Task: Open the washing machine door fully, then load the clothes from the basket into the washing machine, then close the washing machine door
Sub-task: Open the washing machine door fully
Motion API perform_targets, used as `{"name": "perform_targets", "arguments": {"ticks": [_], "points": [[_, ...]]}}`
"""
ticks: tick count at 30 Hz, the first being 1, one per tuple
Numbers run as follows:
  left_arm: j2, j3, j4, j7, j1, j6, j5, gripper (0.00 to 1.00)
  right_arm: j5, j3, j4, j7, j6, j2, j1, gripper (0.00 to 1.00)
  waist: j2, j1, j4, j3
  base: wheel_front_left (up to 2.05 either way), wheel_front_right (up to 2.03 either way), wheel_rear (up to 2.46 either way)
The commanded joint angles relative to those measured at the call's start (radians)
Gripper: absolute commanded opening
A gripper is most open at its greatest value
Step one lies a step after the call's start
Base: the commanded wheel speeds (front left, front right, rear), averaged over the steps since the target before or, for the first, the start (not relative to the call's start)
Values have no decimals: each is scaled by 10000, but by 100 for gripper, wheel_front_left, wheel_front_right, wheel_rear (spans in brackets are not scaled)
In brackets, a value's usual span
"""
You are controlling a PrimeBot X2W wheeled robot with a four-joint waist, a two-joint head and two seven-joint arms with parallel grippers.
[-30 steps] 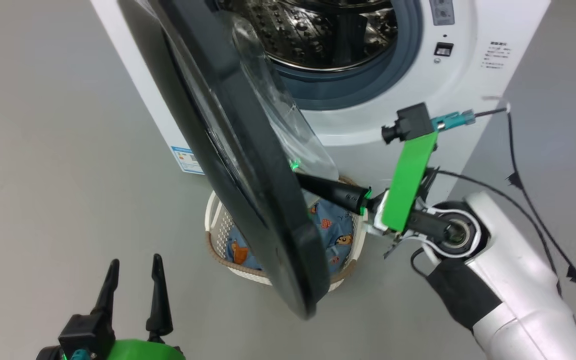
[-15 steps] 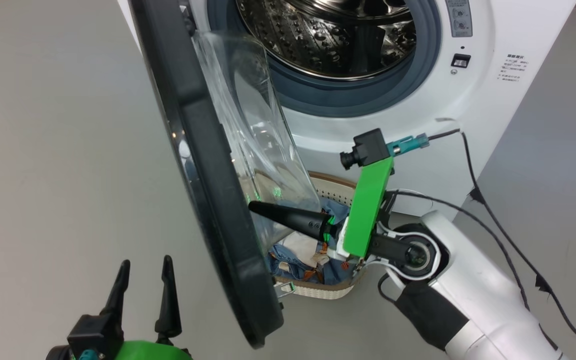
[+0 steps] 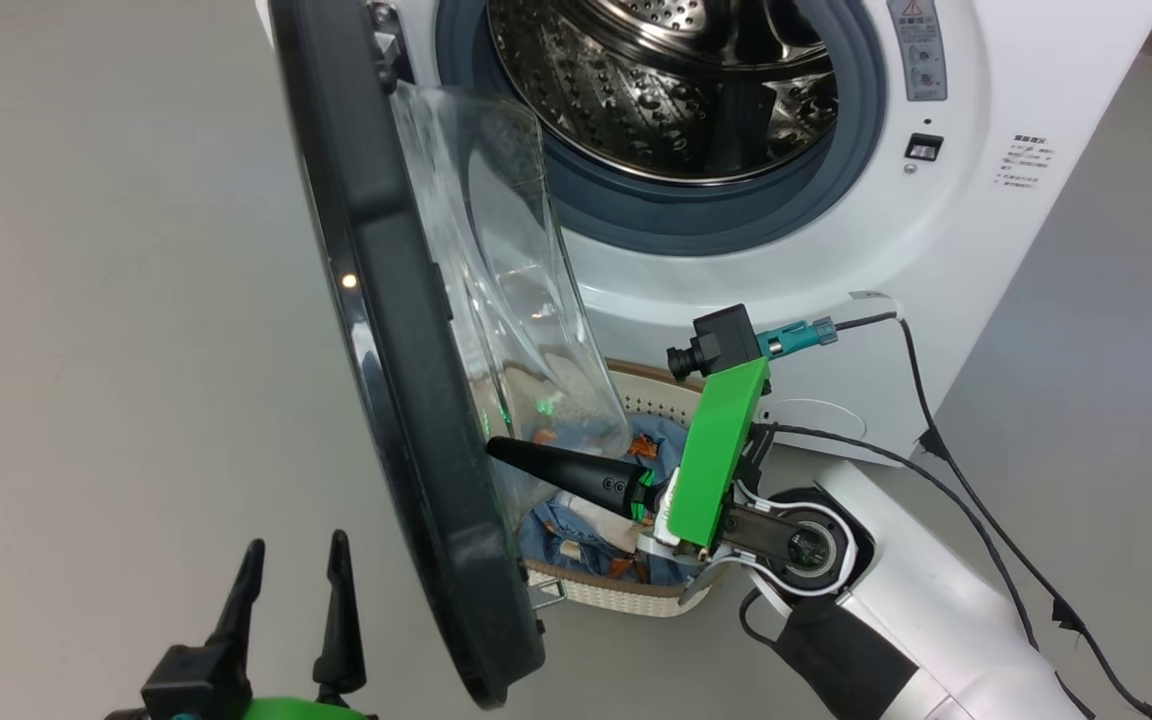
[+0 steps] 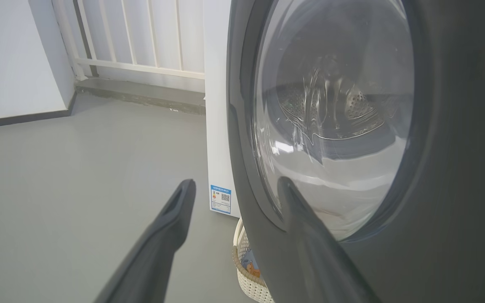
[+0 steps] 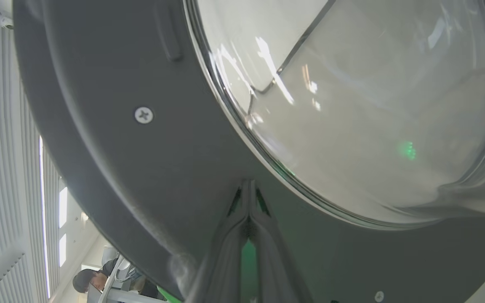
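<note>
The washing machine door (image 3: 416, 420) stands edge-on, swung out from the white washing machine (image 3: 816, 260), with its glass bowl (image 3: 506, 280) facing the steel drum (image 3: 656, 100). My right gripper (image 3: 494, 447) is shut, its tips touching the door's inner black frame (image 5: 141, 176) just below the glass (image 5: 352, 105). The basket (image 3: 626, 595) sits on the floor under that arm, half hidden by the door, holding the blue printed clothes (image 3: 556, 525). My left gripper (image 3: 291, 575) is open at the lower left, on the door's outer side (image 4: 457, 126), holding nothing.
A black cable (image 3: 936, 450) trails from the right wrist camera across the grey floor at the right. A blue label (image 4: 220, 198) marks the machine's front. A white railing (image 4: 141, 38) stands behind. A person (image 5: 86, 280) shows past the door's edge.
The door has swung further away from the drum, with the shut right gripper following against its inner side. The head camera has shifted. The left gripper stays open.
</note>
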Motion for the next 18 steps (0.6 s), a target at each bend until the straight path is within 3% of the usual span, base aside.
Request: {"name": "perform_targets", "arguments": {"ticks": [1, 3, 4, 5, 7, 8, 10, 18], "points": [[123, 388, -190, -63, -140, -40, 71, 100, 42, 147, -322, -71, 17, 377, 53, 0, 0, 0, -78, -55, 0, 0, 0], [123, 469, -205, -63, -124, -35, 90, 100, -57, 140, -471, -132, 17, 320, 37, 0, 0, 0, -179, -82, 0, 0, 0], [123, 518, -220, -63, -115, -28, 97, 100, -100, 131, -566, -164, 17, 268, 35, 8, 0, 0, -247, -90, 0, 0, 0], [123, 563, -228, -63, -106, -26, 105, 100, -144, 124, -668, -187, 17, 199, 33, 27, 0, 0, -310, -101, 0, 0, 0], [123, 653, -232, -63, -97, -28, 122, 100, -274, 104, -908, -286, 17, 0, 39, 45, 0, 0, -433, -102, 0, 0, 0], [123, 706, -232, -63, -97, -30, 132, 100, -358, 99, -1045, -358, 17, -117, 43, 60, 0, 0, -499, -105, 0, 0, 0], [123, 830, -234, -63, -93, -38, 164, 100, -497, 73, -1337, -553, 17, -342, 81, 100, 0, 0, -639, -95, 0, 0, 0], [123, 1361, -314, -63, -158, -117, 413, 100, -1964, 355, -2634, -2552, 17, -1702, 280, 100, 0, 0, -1218, 33, 0, 0, 0]]}}
